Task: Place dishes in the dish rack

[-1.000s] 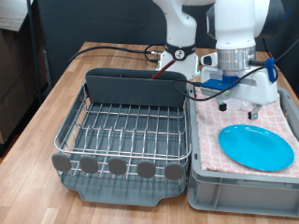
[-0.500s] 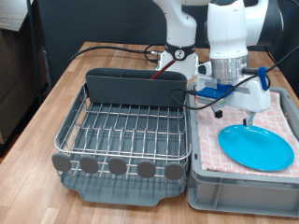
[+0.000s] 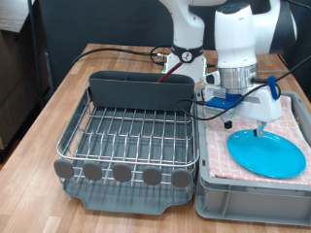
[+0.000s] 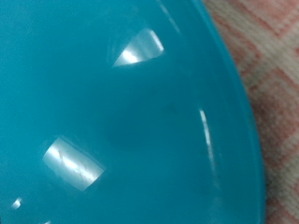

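Plate (image 3: 267,153) lies flat on the pink checked cloth (image 3: 292,126) in the grey crate (image 3: 255,194), right of the rack (image 3: 126,136). We see our gripper (image 3: 259,126) just above its far edge, and the fingers are open.

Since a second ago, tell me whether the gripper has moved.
Yes. The gripper has come down to just over the blue plate.
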Action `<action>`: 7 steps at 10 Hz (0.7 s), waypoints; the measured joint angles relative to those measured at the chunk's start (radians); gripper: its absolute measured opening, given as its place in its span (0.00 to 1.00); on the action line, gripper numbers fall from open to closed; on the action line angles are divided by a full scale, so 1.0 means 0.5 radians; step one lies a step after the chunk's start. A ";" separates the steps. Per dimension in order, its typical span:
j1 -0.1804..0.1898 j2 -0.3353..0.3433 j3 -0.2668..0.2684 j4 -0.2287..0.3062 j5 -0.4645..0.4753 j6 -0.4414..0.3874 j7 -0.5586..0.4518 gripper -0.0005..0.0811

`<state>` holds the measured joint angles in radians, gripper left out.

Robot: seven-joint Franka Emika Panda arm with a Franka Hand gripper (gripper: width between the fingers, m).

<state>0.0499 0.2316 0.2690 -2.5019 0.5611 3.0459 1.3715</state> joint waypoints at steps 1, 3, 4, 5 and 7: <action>-0.029 0.028 0.037 0.018 0.019 0.020 -0.027 0.99; -0.047 0.074 0.059 0.050 0.021 0.059 -0.035 0.99; -0.047 0.091 0.059 0.061 0.021 0.081 -0.035 0.99; -0.046 0.100 0.059 0.067 0.021 0.095 -0.029 0.99; -0.045 0.101 0.057 0.067 0.021 0.104 -0.021 0.99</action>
<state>0.0272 0.2822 0.2976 -2.4682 0.5713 3.0977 1.3612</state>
